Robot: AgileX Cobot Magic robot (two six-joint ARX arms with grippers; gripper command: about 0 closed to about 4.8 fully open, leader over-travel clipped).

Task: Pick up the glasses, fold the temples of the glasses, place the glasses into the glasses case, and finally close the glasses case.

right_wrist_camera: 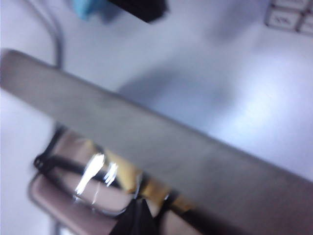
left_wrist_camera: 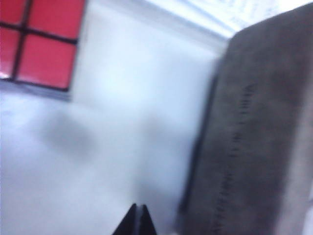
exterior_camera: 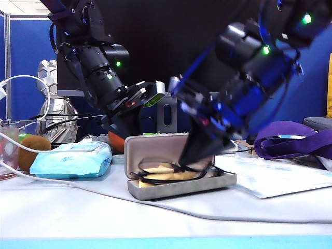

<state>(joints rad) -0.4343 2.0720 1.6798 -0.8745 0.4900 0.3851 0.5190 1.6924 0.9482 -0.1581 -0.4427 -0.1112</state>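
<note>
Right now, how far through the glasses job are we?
Done: the glasses lie in the open glasses case, apparently folded. In hand: the right gripper, shut, tips down at the frame; the left gripper, shut, sits behind the raised lid. Left: pull the right gripper clear and close the lid.

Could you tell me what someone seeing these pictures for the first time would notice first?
Most striking is the open grey glasses case at the table's middle, with the black glasses lying in its tray. The right gripper, shut, dips into the case from the right onto the frame, while the left gripper, also shut, hangs behind the raised lid. A light-blue wipes pack lies left of the case.
</note>
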